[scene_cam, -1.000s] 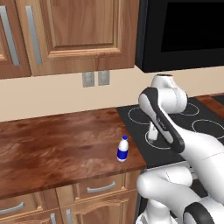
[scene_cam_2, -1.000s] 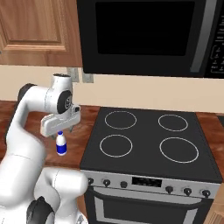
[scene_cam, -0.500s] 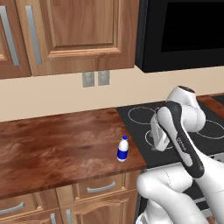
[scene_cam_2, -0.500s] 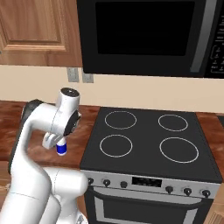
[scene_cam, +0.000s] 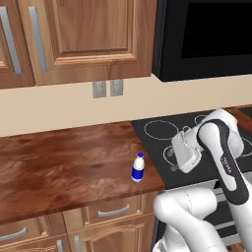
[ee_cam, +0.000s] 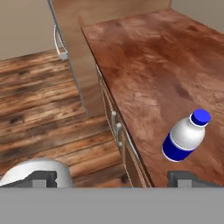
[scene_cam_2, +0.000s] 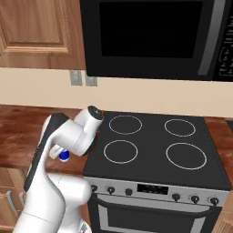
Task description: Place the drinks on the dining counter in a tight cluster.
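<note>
since my arm has swung back from over the worktop (scene_cam: 64,167) toward the stove (scene_cam_2: 154,150), i'm lining up my gripper (scene_cam: 173,158), jaws spread wide and holding nothing, for the white bottle (scene_cam: 139,168). it's standing upright near the worktop's front edge, blue cap up, long axis vertical, not yet picked up.

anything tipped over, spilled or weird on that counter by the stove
Nothing stands out. The white bottle with blue cap stands upright and capped near the front edge of the wood worktop, beside the stove. No spill or damage shows around it.
</note>
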Motion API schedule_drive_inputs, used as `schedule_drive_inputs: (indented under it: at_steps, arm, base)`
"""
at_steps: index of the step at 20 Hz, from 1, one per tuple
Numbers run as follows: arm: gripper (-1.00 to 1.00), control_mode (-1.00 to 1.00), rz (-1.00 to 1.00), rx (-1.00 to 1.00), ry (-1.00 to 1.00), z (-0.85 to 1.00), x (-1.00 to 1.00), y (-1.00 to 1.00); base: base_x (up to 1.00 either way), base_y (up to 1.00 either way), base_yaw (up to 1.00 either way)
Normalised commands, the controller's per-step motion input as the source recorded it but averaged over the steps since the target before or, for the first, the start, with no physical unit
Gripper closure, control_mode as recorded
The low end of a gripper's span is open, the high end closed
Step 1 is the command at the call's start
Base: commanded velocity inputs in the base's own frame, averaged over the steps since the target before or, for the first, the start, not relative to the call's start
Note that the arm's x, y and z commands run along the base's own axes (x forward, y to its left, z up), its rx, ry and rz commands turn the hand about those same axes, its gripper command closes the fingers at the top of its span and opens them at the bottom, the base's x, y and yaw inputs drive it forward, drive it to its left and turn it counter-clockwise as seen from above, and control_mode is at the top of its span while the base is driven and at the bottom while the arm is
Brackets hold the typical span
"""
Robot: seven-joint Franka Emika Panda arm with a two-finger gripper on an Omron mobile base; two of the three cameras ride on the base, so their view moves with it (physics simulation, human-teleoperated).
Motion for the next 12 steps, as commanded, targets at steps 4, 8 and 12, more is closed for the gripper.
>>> schedule_drive_inputs:
  at_steps: [4,8,12]
  arm:
    - [-1.00,-1.00,0.03,0.29,-0.01,0.00,0.06,-0.03]
    - [-1.00,-1.00,0.04,0.25,-0.01,-0.02,0.07,0.00]
    - [-1.00,-1.00,0.03,0.23,0.00,-0.11,0.02,0.00]
  base:
    - [0.00,0.00,0.00]
    - [0.00,0.00,0.00]
    - [0.00,0.00,0.00]
